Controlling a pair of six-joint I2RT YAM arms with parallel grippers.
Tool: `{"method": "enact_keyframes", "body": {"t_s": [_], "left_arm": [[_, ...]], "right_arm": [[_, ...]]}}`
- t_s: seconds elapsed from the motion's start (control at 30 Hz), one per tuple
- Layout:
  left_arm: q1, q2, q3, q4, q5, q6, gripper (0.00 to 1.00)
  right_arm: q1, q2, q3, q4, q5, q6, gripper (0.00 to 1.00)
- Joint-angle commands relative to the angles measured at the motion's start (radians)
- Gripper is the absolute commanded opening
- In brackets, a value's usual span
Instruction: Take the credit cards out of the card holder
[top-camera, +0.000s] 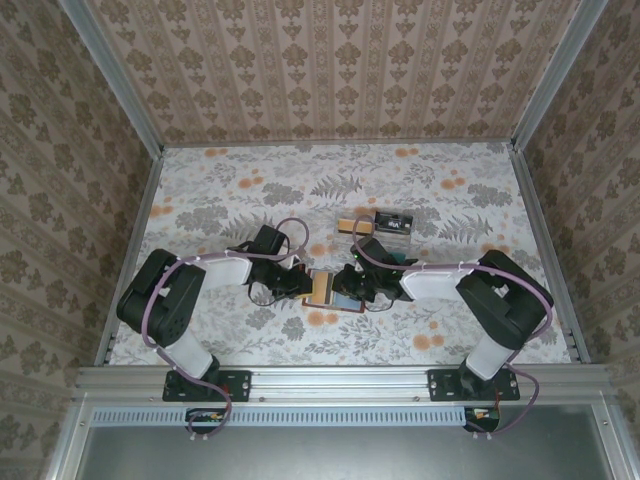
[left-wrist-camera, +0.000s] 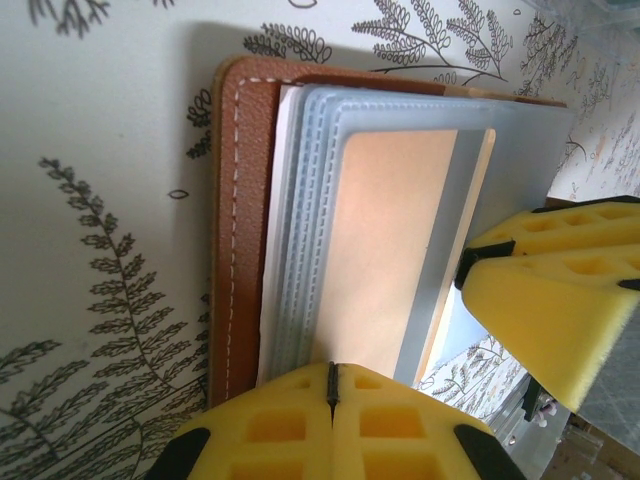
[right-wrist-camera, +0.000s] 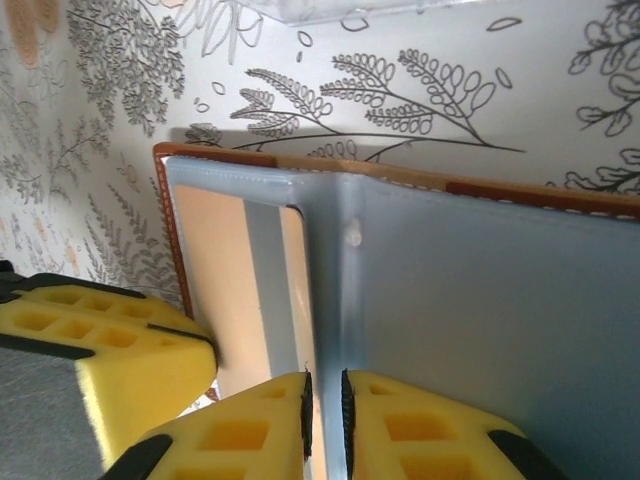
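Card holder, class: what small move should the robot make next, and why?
Probably the right gripper should pinch the near edge of the tan card and ease it out: the card sits in its frosted pocket, the card holder lies open, and the left gripper is shut on its pocket edge, steadying it.

A robot test cell dressed like a home: damask wallpaper panels (top-camera: 330, 60) in aluminium framing (top-camera: 115, 78) enclose a floral-papered worktop (top-camera: 220, 200); left arm (top-camera: 170, 290) and right arm (top-camera: 500, 295) are bolted to a metal rail (top-camera: 340, 379).
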Motion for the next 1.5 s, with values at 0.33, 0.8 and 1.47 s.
{"method": "enact_keyframes", "body": {"t_s": [0.33, 0.8, 1.47], "left_arm": [[0.000, 0.043, -0.001, -0.055, -0.040, -0.003, 0.00], [0.006, 0.043, -0.001, -0.078, -0.059, -0.003, 0.00], [0.023, -0.079, 0.066, -0.130, -0.040, 0.001, 0.32]], "right_arm": [[0.013, 0.078, 0.041, 0.077, -0.076, -0.009, 0.16], [-0.015, -0.013, -0.050, 0.067, -0.036, -0.007, 0.00], [0.000, -0.034, 0.039, 0.005, -0.042, -0.066, 0.07]]}}
